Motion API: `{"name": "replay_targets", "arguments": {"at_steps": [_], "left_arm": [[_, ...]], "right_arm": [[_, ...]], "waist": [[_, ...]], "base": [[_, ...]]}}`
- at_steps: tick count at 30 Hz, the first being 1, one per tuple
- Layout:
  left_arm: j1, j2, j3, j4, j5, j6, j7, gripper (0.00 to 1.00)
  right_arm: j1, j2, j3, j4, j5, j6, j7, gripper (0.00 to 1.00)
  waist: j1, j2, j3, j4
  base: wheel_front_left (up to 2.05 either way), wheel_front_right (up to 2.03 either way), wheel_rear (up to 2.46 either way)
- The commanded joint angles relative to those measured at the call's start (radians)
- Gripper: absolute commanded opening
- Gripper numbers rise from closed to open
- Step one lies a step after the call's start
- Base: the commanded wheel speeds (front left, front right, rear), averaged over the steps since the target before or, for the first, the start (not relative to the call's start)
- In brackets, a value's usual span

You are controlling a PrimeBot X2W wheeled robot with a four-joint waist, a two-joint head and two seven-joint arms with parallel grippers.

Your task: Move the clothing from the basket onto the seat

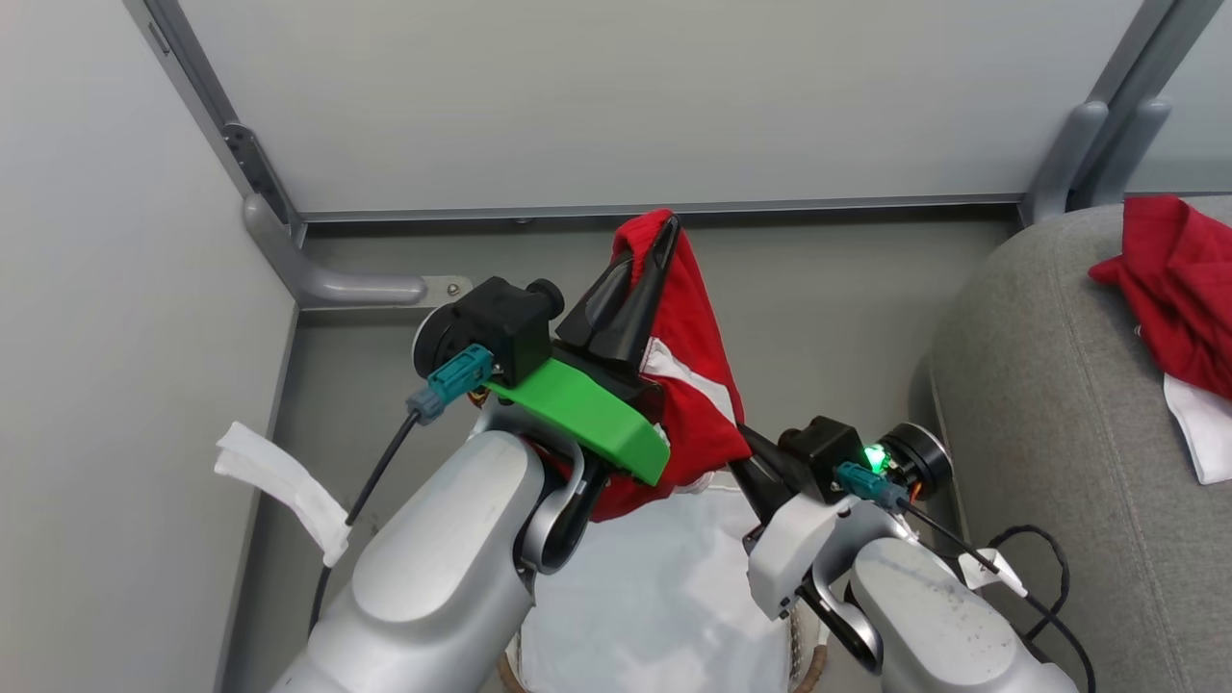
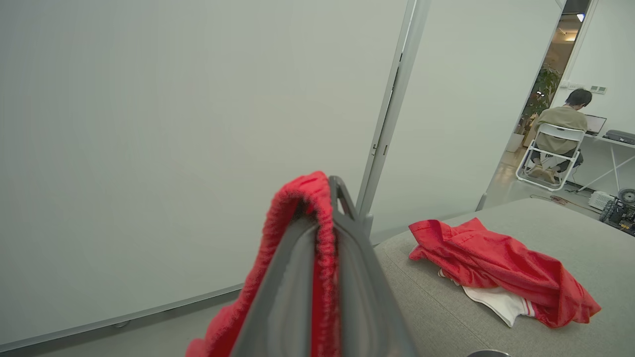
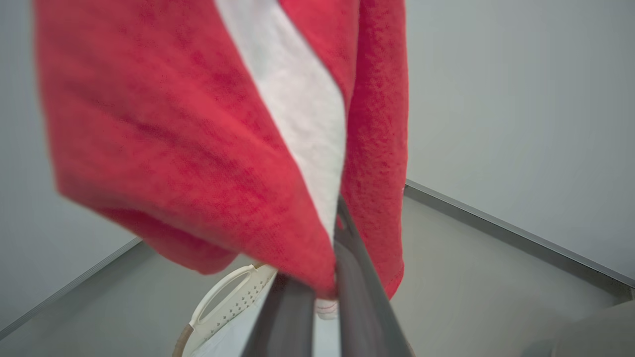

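A red garment (image 1: pixel 693 375) with a white stripe hangs in the air above the basket (image 1: pixel 813 674), whose white liner shows below it. My left gripper (image 1: pixel 664 231) is raised and shut on the garment's gathered top edge (image 2: pixel 317 198). Lower down, my right gripper (image 1: pixel 746 448) is shut on the garment's bottom part (image 3: pixel 198 148), fingers (image 3: pixel 347 258) pressed together in the fabric. The basket's white perforated handle (image 3: pixel 228 297) lies beneath. The grey seat (image 1: pixel 1039 385) is at the right with another red and white garment (image 1: pixel 1174 289) lying on it (image 2: pixel 501 267).
Pale partition walls close the corner ahead and to the left, with a grey metal foot (image 1: pixel 327 279) on the floor. A white cloth strip (image 1: pixel 279 486) hangs from my left arm's cable. A black cable (image 1: pixel 1039 577) trails beside the seat. Far off, a person (image 2: pixel 560 129) sits at a desk.
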Motion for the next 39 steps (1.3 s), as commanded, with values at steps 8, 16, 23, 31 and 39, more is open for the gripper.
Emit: {"name": "replay_targets", "arguments": {"at_steps": [8, 16, 23, 31, 39], "left_arm": [[0.031, 0.002, 0.012, 0.091, 0.051, 0.013, 0.0, 1.0], [0.082, 0.003, 0.071, 0.162, 0.077, -0.008, 0.0, 1.0], [0.123, 0.004, 0.129, 0.202, 0.11, -0.028, 0.0, 1.0], [0.165, 0.006, 0.185, 0.225, 0.146, -0.042, 0.0, 1.0], [0.213, 0.005, 0.244, 0.184, 0.199, -0.053, 0.0, 1.0]], "right_arm": [[0.081, -0.005, -0.099, -0.079, 0.006, -0.001, 0.0, 0.0], [0.171, -0.005, -0.223, -0.174, -0.011, -0.001, 0.0, 0.0], [0.227, -0.005, -0.323, -0.266, -0.008, -0.001, 0.0, 0.0], [0.26, -0.004, -0.377, -0.349, 0.004, -0.001, 0.0, 0.0], [0.273, -0.004, -0.413, -0.418, 0.013, -0.001, 0.0, 0.0]], "waist": [[0.0001, 0.0, -0.003, -0.067], [0.0001, 0.0, -0.005, -0.179], [0.0001, 0.0, -0.005, -0.301], [0.0001, 0.0, -0.01, -0.443], [0.0001, 0.0, -0.004, -0.58]], "base": [[0.0, 0.0, 0.0], [0.0, 0.0, 0.0], [0.0, 0.0, 0.0], [0.0, 0.0, 0.0], [0.0, 0.0, 0.0]]}}
